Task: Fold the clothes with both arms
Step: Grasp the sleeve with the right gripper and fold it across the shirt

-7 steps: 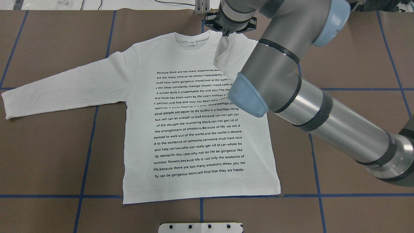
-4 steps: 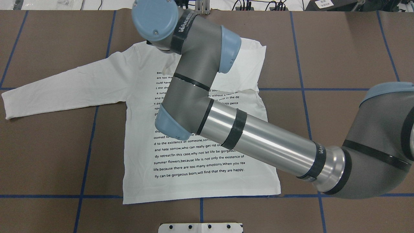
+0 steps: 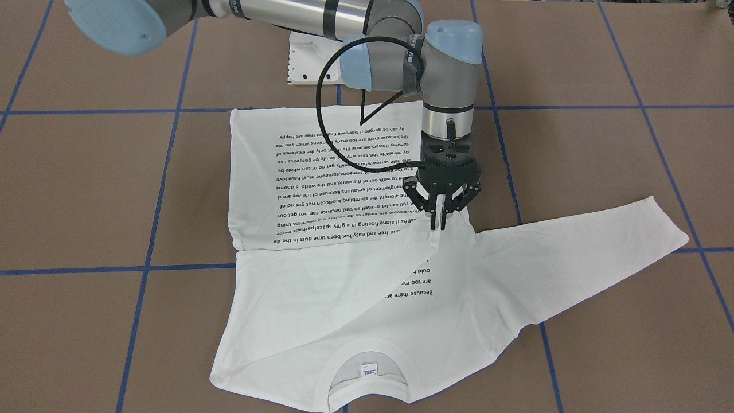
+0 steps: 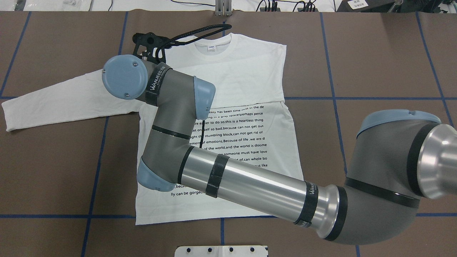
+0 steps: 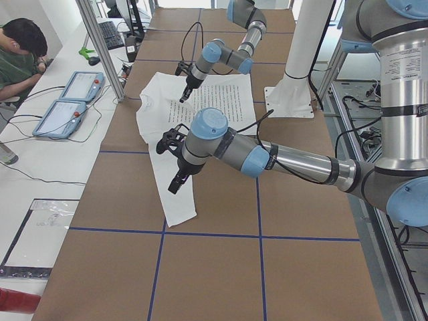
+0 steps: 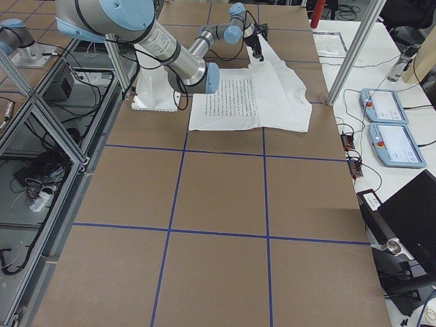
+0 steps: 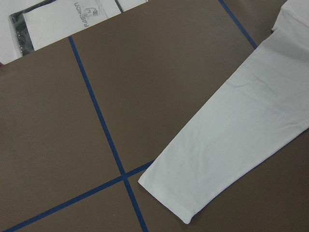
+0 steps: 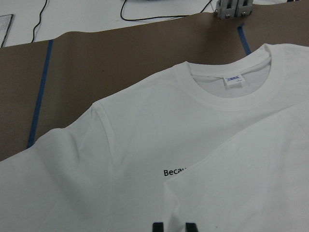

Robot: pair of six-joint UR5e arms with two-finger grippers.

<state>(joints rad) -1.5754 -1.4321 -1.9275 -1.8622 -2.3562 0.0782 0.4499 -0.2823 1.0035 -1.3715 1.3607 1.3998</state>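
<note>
The white long-sleeved shirt point(image 4: 246, 71) lies face up on the brown table, collar at the far edge. My right arm point(image 4: 250, 185) reaches across it. The right gripper point(image 3: 439, 221) is shut on the cuff of the right sleeve point(image 3: 321, 287), which is drawn over the chest and covers the top lines of text. In the wrist view, the right gripper point(image 8: 174, 227) hangs just above the chest. The left sleeve point(image 4: 53, 103) lies stretched out flat. My left gripper point(image 5: 175, 185) shows only in the exterior left view, above that sleeve; whether it is open or shut I cannot tell.
A white pedestal plate point(image 4: 221, 251) sits at the near edge behind the hem. Blue tape lines point(image 4: 96, 160) grid the table. An aluminium post point(image 4: 223, 7) stands past the collar. A person point(image 5: 20, 53) sits by two tablets point(image 5: 67, 100) on a side bench.
My right arm swept from the shirt's right shoulder leftward across the chest, carrying the sleeve. The sleeve now lies over the upper chest, hiding the first text lines.
</note>
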